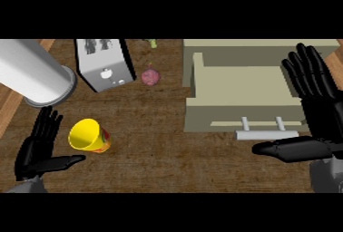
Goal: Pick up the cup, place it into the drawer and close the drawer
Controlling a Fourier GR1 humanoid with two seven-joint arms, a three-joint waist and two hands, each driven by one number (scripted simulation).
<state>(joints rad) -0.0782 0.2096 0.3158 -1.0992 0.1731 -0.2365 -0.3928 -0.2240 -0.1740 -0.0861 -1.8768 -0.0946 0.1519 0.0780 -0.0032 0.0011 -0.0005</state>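
A yellow cup [88, 135] with a red-patterned side stands on the wooden counter at the lower left, its mouth tilted toward me. My left hand [38, 152] is open just left of it, fingers straight, thumb pointing at the cup, not touching. The beige drawer [241, 93] is pulled open at the right, its handle [266, 134] facing me. My right hand [315, 97] is open along the drawer's right side, fingers stretched up and thumb reaching left just below the handle.
A large white cylinder [33, 72] stands at the upper left. A grey box-shaped appliance [104, 63] stands behind the cup. A small purple-red vegetable [150, 76] and a green bit [153, 43] lie near the drawer's left side.
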